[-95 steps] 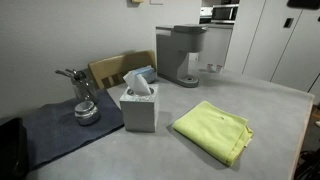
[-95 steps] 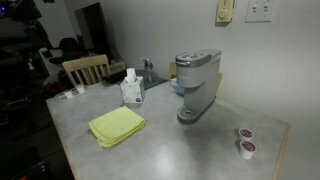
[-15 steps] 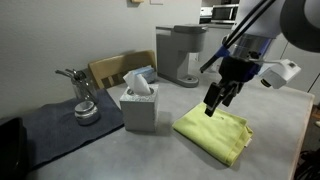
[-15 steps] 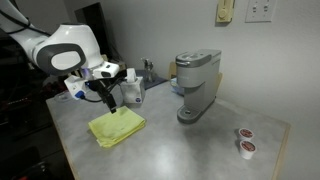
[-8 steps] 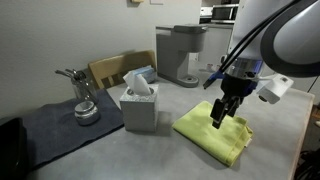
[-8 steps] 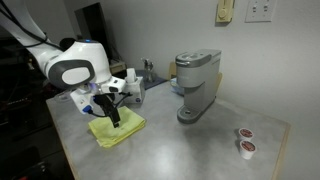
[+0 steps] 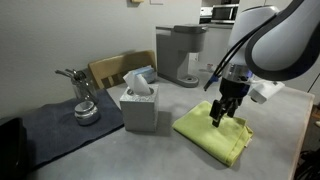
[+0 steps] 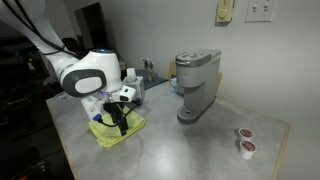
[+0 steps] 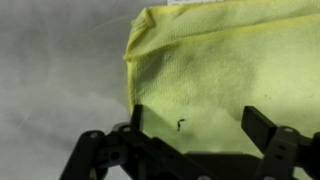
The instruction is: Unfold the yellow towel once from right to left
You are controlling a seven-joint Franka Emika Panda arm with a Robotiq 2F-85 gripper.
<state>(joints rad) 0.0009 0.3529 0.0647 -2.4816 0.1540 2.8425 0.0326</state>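
The yellow towel (image 7: 205,132) lies folded on the grey table, to one side of the white tissue box (image 7: 138,104). It also shows in the exterior view (image 8: 112,133) and fills the wrist view (image 9: 230,70). My gripper (image 7: 222,116) hangs just over the towel, near one edge, fingers pointing down; it also shows in the exterior view (image 8: 121,126). In the wrist view the gripper (image 9: 195,118) is open, its two dark fingers spread apart above the cloth with nothing between them. A folded corner of the towel (image 9: 135,45) shows at upper left.
A grey coffee machine (image 7: 182,52) stands behind the towel; it also shows in the exterior view (image 8: 196,85). A dark grey-blue mat (image 7: 55,128) carries a metal cup (image 7: 84,100). A wooden chair (image 7: 112,70) stands at the table. Two small pods (image 8: 243,140) sit near the table's far end.
My arm came into the scene and descended over the towel. In the last half second the gripper shifted slightly over the towel, near its edge. The towel has not moved.
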